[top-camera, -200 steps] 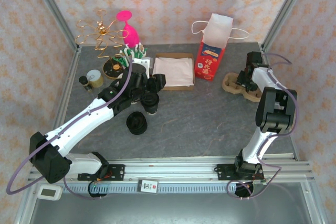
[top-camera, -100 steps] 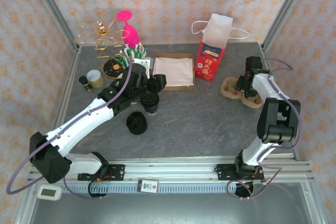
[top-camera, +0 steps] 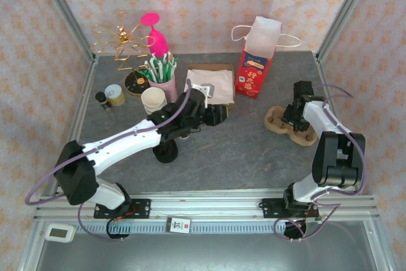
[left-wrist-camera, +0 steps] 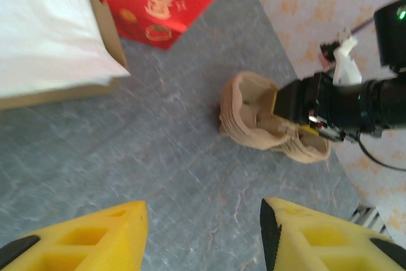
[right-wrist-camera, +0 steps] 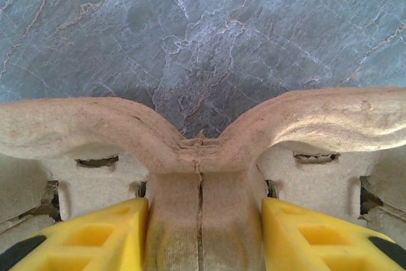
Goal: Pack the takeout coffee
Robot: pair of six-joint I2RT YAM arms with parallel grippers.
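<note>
Table [top-camera: 247, 150]: grey stone-look top, with the two arms bolted at its near edge.

Cup carrier [top-camera: 288, 122]: brown moulded pulp, lying flat close to the right edge, about halfway back. Both of its wells that I could see were empty.

Right gripper [right-wrist-camera: 203, 220]: down on the carrier, with its yellow fingers [right-wrist-camera: 76, 236] on either side of the narrow neck between the wells. They looked pressed against it, so I took this for a grasp.

Left gripper [left-wrist-camera: 203, 239]: released, jaws apart with only bare table between them. It hung over the middle of the table, just in front of the napkin box, and pointed toward the carrier.

Red bag [top-camera: 254, 74]: upright at the far edge, right of centre, white handles loose. I could not see inside it.

Napkin box [top-camera: 209, 84]: flat cardboard with white paper in it, at the far edge just left of the bag.

Paper cup [top-camera: 153, 99]: cream, open-topped and without a lid, toward the far left corner beside a pink pot of straws [top-camera: 162, 71].

Black lid [top-camera: 166, 150]: a dark round piece on the left half, near the left arm. I was not sure it was a lid.

Done so far: by my reading the coffee cup lidded and the carrier taken in hand.

Left to do: the lidded coffee cup under the left arm was not yet in the carrier. Nothing was visibly in the bag. Most of the packing lay ahead.
</note>
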